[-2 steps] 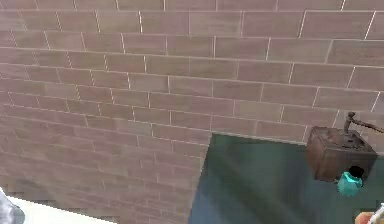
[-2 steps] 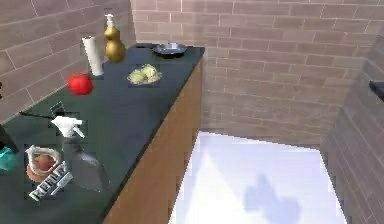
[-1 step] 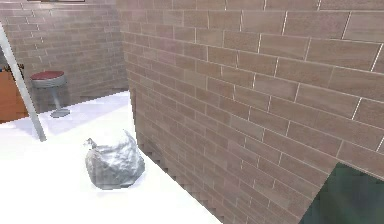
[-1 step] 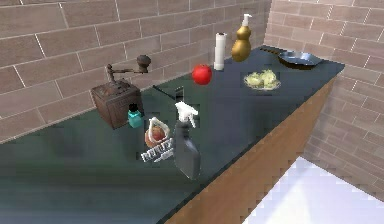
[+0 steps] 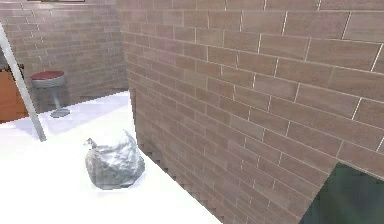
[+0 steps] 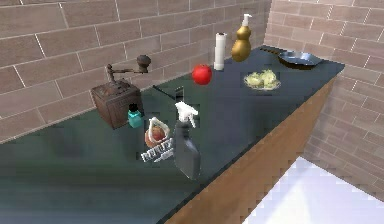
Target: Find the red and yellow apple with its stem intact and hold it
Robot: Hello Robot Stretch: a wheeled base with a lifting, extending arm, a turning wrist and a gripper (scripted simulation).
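Counter (image 6: 90, 178) carries grinder (image 6: 115, 95), spray bottle (image 6: 187, 150) and, between them, the red-and-yellow apple (image 6: 157, 131). Gripper (image 6: 172, 104) hangs near it; I cannot tell whether it holds anything. Best to approach slowly, avoid the bottle, then lift straight up.

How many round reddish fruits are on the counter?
2: a plain red fruit by the paper roll, and a red-and-yellow fruit nearer, left of the spray bottle. Others may hide behind the grinder.

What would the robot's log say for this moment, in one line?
apple: on counter, beside spray bottle | hold: cannot tell | ahead: brick wall
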